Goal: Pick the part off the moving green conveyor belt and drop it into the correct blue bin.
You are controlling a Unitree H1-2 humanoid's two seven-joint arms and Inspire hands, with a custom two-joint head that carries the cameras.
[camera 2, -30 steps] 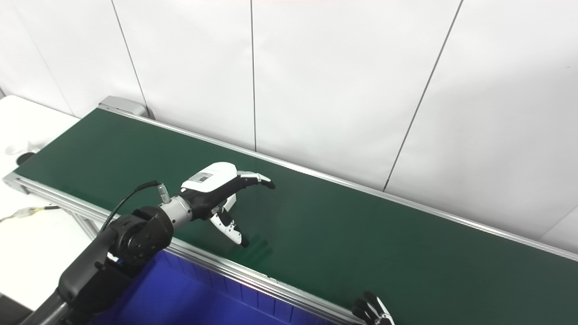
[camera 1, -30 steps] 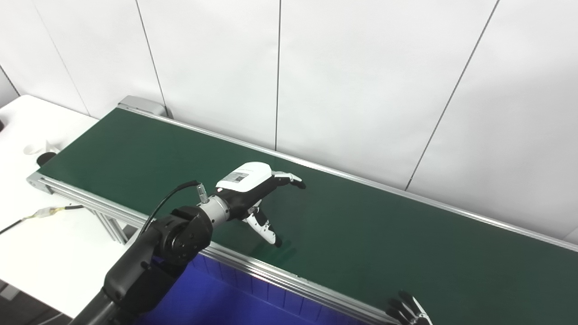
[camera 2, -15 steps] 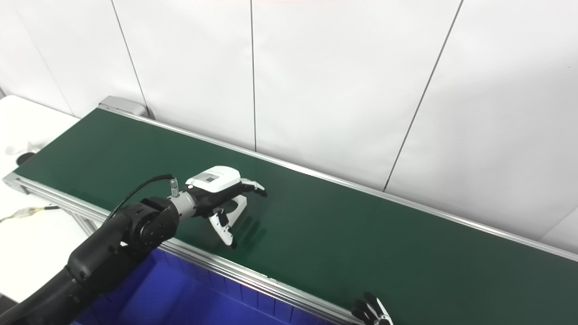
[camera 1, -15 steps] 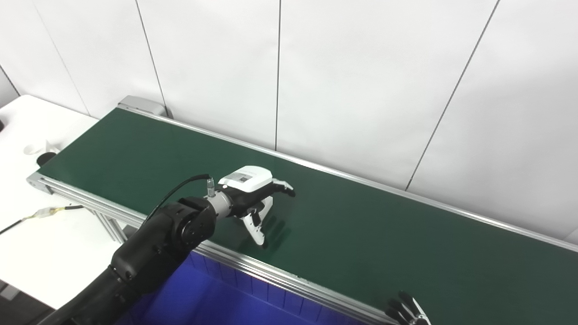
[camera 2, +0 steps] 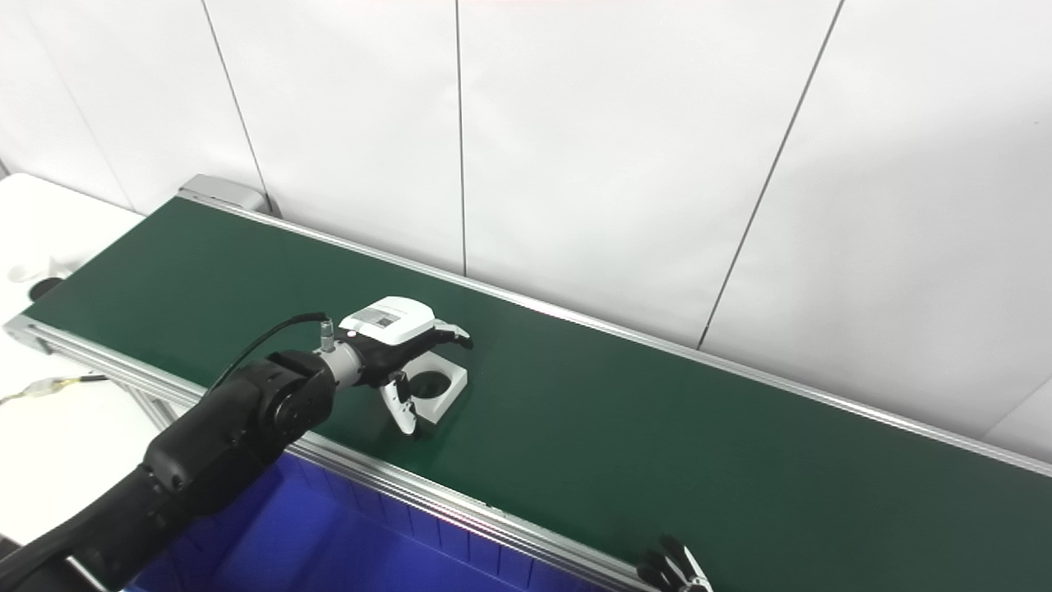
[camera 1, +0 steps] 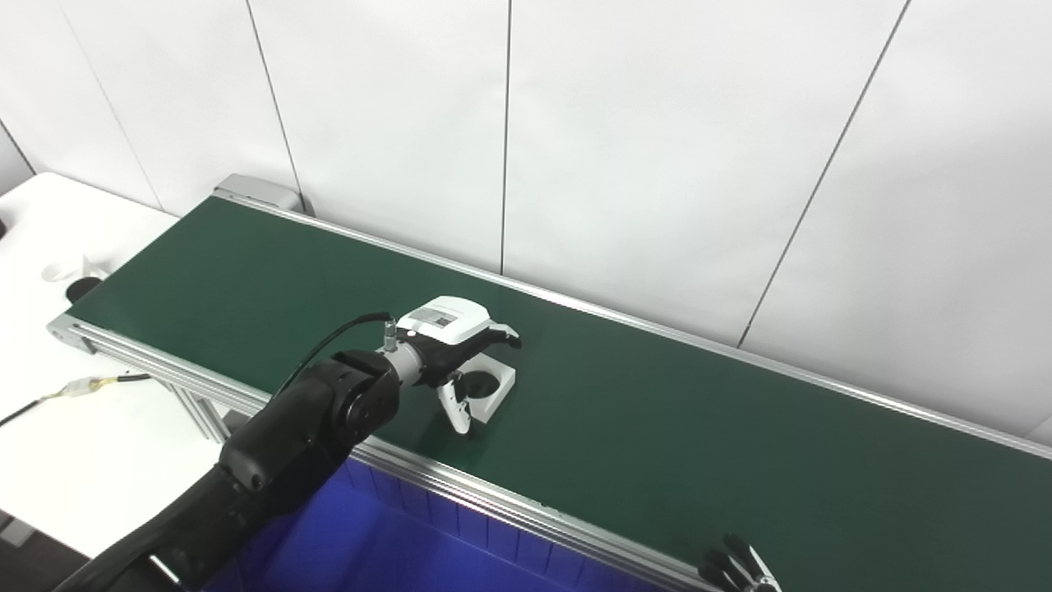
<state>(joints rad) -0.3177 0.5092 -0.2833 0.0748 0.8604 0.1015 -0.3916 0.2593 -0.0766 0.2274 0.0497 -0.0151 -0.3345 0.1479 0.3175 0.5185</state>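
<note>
Left hand [camera 1: 448, 345] is poised over the white part [camera 1: 485, 389] on the green belt [camera 1: 699, 427], thumb and fingers spread around it, grip not confirmed. Right hand [camera 1: 740, 571], at 5 o'clock, shows fingertips only; state undeterminable. Blue bin [camera 1: 394, 551] lies at 6 o'clock.

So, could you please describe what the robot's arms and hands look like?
The left robot hand has a white back with a printed label, white fingers with black tips, a silver wrist collar, a black arm and a looping black cable. Only black fingertips of the right robot hand show.
</note>
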